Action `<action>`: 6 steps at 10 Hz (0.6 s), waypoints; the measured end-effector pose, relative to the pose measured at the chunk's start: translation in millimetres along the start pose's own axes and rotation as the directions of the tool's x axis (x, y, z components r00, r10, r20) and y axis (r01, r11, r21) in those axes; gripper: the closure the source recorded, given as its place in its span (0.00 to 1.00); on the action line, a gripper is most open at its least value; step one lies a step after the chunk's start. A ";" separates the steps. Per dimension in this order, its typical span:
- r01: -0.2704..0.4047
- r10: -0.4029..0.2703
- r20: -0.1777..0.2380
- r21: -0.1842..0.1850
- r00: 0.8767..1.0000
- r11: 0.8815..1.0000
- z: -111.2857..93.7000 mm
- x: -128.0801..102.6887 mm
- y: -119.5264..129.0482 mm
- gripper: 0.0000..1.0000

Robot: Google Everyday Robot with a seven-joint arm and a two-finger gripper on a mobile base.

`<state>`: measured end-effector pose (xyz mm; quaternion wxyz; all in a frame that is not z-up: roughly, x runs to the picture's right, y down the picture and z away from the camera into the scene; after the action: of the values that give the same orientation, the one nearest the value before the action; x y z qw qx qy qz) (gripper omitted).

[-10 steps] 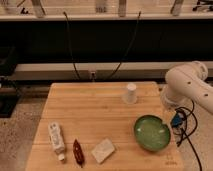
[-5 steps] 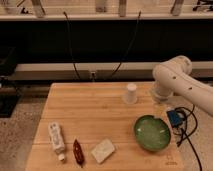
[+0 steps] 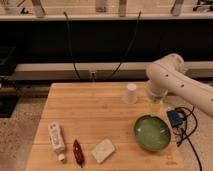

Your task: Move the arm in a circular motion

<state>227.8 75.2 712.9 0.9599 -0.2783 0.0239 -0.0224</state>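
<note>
Wooden table: arm, gripper beside cup

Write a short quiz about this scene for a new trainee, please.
1. Which thing stands on the wooden table just left of the gripper? A) a plate B) the white cup C) a banana
2. True or false: the white arm enters from the picture's right side.
3. Fill in: nearer the camera than the gripper sits the green ____.
Key: 1 B. 2 true. 3 bowl.
</note>
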 end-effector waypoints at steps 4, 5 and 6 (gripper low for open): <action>0.025 -0.025 -0.008 -0.009 1.000 1.000 0.5 -19.7 -7.8 0.20; 0.028 -0.028 -0.003 -0.008 1.000 1.000 0.8 -30.6 -11.3 0.21; 0.029 -0.029 0.000 -0.007 1.000 1.000 1.1 -38.2 -13.0 0.24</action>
<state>189.3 67.0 722.1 0.9585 -0.2821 0.0201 -0.0365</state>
